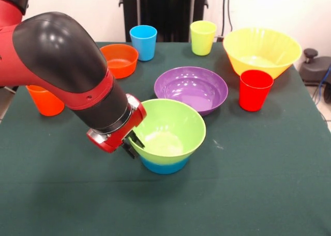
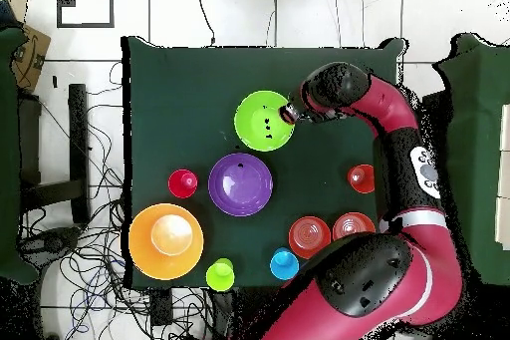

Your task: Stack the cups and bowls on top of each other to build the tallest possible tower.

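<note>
The tower is a lime green bowl (image 1: pixel 173 130) sitting upright on a small blue bowl (image 1: pixel 165 166) at the table's near middle. My gripper (image 1: pixel 132 144) is at the green bowl's left rim, one finger inside and one outside, shut on the rim. In the overhead view the gripper (image 2: pixel 289 114) sits at the right edge of the green bowl (image 2: pixel 264 120). Loose pieces: the purple bowl (image 1: pixel 191 89), yellow bowl (image 1: pixel 261 50), red cup (image 1: pixel 255 90), yellow-green cup (image 1: pixel 202 37), light blue cup (image 1: pixel 143 42), an orange bowl (image 1: pixel 120 60) and the orange cup (image 1: pixel 45 101).
A second orange bowl (image 2: pixel 354 226) shows only in the overhead view, beside the first (image 2: pixel 309 236); my arm hides it in the front view. The arm's elbow (image 1: pixel 62 55) hangs over the table's left side. The green cloth (image 1: pixel 248 194) covers the table.
</note>
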Available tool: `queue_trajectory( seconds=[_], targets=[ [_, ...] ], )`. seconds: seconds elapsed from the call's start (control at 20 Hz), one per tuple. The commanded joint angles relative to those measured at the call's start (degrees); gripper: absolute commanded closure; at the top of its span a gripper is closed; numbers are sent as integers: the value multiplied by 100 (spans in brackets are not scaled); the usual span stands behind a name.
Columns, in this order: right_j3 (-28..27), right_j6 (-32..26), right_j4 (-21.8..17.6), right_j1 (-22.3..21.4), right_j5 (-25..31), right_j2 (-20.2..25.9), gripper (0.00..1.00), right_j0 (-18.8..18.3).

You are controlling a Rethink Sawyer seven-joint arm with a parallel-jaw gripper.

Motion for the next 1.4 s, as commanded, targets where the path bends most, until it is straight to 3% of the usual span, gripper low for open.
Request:
queue_trajectory(
  seconds=[0.05,0.8,0.85,1.4],
  targets=[
    [667,-256,-113,428,-446,243,100,25],
    [561,-394,-281,424,-330,108,100,106],
    [560,-403,-295,420,-332,102,0,108],
    [629,-578,-402,390,-438,140,0,73]
  ],
)
